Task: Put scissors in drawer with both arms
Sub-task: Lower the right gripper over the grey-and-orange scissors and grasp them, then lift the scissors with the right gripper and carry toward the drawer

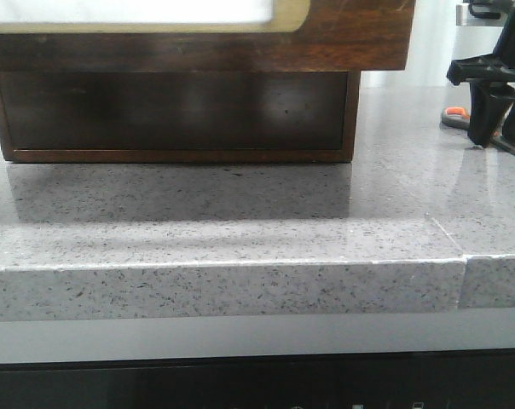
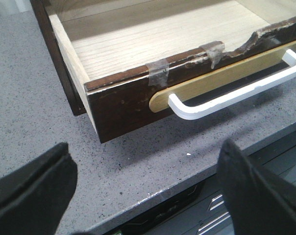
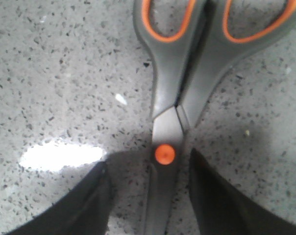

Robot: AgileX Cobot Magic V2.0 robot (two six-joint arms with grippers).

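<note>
The drawer [image 2: 138,54] stands pulled out over the grey speckled counter [image 1: 240,221], its pale wood floor bare in the left wrist view and its white handle [image 2: 236,95] facing the counter's edge; that half of the job looks done. The left gripper [image 2: 148,196] hangs just in front of the drawer with its fingers [image 2: 35,181] spread wide and nothing between them.

The scissors [image 3: 180,98] lie flat on the counter, well apart from the drawer on the robot's right side; in the front view only an orange-lined loop and a blade tip show behind the right gripper [image 1: 496,128]. The right wrist view shows that gripper's fingers [image 3: 84,205] released, one on each side of the blades just below the orange pivot [image 3: 164,153]; they straddle the scissors closely, though whether they touch them cannot be told, and no grasp has been made.

Still to do, by this reading: clench on the scissors, lift, carry them across and set them in the drawer; whether the drawer must then be pushed shut the task does not say.
</note>
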